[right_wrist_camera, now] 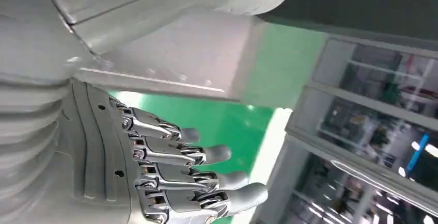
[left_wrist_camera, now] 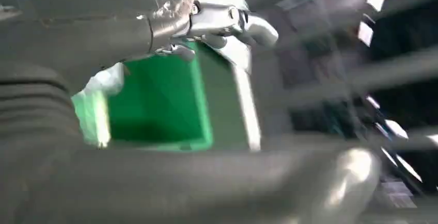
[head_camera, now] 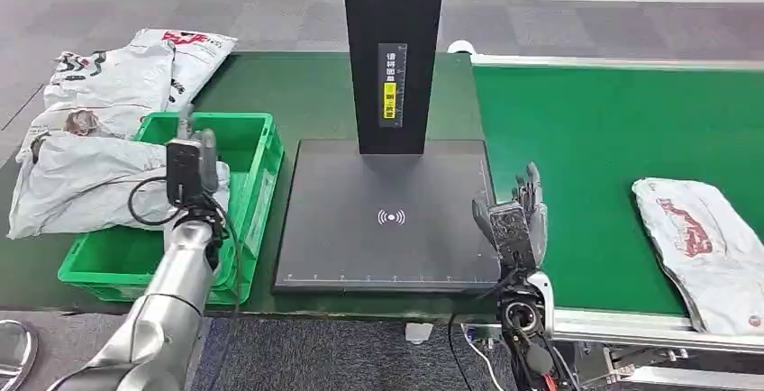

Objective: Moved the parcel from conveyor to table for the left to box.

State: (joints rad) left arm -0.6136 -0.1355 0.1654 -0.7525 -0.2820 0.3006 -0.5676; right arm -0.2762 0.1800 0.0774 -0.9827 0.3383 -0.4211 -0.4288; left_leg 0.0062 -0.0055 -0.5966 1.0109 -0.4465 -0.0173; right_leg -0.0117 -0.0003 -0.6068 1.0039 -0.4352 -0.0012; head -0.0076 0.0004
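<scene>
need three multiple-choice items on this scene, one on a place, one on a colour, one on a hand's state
1. Where does the parcel nearest the right hand lie?
A in the crate
B on the conveyor
C on the scanner plate

2. What colour is the crate?
A green
B blue
C red

3. The right hand is:
A holding a parcel
B pressing the plate
C empty, fingers apart

Answers: 1 B, it lies on the green belt to the right. 2 A, its walls are bright green. 3 C, the fingers are spread with nothing between them.
</scene>
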